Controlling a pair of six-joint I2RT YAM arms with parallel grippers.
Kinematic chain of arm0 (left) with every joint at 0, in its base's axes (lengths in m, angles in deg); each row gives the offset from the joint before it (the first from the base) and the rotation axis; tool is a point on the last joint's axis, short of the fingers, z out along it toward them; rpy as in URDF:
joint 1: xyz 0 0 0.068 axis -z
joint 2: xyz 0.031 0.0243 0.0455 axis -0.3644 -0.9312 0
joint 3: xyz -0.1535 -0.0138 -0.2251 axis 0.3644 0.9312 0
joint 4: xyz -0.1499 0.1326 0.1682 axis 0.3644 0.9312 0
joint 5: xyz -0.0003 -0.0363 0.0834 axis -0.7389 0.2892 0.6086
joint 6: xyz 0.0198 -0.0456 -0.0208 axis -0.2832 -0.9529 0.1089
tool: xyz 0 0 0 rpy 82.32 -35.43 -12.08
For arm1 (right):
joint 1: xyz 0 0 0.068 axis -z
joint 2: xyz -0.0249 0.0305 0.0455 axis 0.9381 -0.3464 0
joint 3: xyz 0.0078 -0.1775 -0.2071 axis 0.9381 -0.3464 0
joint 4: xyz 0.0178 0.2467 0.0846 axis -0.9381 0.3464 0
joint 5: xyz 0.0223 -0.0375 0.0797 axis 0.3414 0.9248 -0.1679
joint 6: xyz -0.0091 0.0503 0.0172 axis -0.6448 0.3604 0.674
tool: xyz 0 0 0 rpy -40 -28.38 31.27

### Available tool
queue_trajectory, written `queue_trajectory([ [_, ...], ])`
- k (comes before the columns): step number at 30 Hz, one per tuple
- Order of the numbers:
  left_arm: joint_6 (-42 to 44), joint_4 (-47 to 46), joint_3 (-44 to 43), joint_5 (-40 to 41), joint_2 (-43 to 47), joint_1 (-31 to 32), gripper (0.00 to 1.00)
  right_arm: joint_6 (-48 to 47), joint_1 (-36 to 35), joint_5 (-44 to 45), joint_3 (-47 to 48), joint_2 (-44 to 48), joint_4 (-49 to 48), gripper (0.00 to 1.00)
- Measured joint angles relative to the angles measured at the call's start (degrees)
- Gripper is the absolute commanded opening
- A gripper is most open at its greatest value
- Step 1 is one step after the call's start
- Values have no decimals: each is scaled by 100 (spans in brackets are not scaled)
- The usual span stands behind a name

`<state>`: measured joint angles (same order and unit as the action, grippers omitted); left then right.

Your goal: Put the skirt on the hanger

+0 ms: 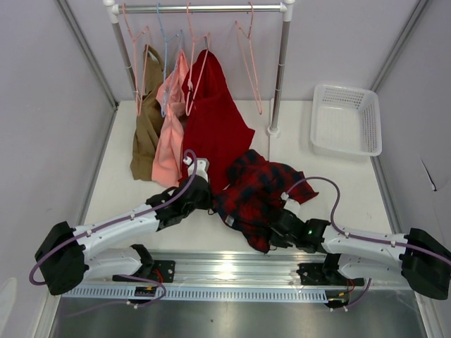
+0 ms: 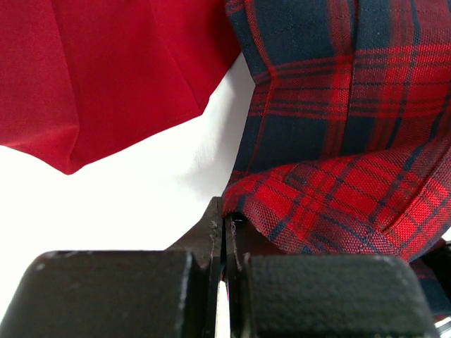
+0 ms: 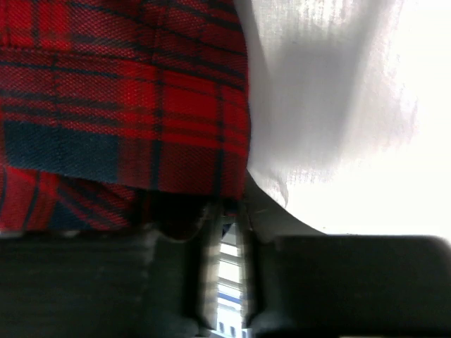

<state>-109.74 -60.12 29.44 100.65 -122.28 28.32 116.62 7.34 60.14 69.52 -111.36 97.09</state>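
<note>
Red-and-navy plaid fabric skirt (image 1: 257, 190) lies heaped on the white table (image 1: 120, 193) between the arms. Left gripper (image 2: 224, 220) and right gripper (image 3: 225, 211) are each pinched narrow on its edge. I'd lift evenly, spreading the fabric taut.

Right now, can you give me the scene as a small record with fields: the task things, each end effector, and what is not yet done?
skirt: red and navy plaid fabric skirt, bunched on the white table between the arms
hanger: thin pale-pink wire hanger, bare, hanging on the metal rail
left end effector: shut on the skirt's hem
right end effector: at the skirt's edge; grip unclear
nearby: plain red garment hanging on the rail
not yet done: skirt not on hanger
</note>
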Motion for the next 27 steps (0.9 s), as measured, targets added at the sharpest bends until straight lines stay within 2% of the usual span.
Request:
queue_trajectory([
  [1, 31, 9, 0, -20, 4, 0, 0, 20, -2, 31, -13, 48, 46, 0],
  [4, 101, 127, 0, -87, 76, 0, 0, 55, -2, 286, 81, 365, 490, 0],
  [6, 192, 275, -33, -129, 177, 0, 0, 9, 15, 538, 457, 621, 1128, 0],
  [11, 444, 789, -319, -240, 525, 0, 0, -402, 345, 1172, 2122, 1182, 2544, 0],
  [14, 603, 1106, -654, -260, 804, 0, 0, -785, 704, 1528, 3119, 1368, 3071, 0],
  [19, 787, 1445, -1191, -387, 1217, 4, 0, -1591, 1239, 1797, 4251, 1379, 3615, 0],
  [27, 1001, 2068, -2420, -654, 1731, 17, 0, -2830, 1344, 1757, 6000, 813, 3864, 0],
])
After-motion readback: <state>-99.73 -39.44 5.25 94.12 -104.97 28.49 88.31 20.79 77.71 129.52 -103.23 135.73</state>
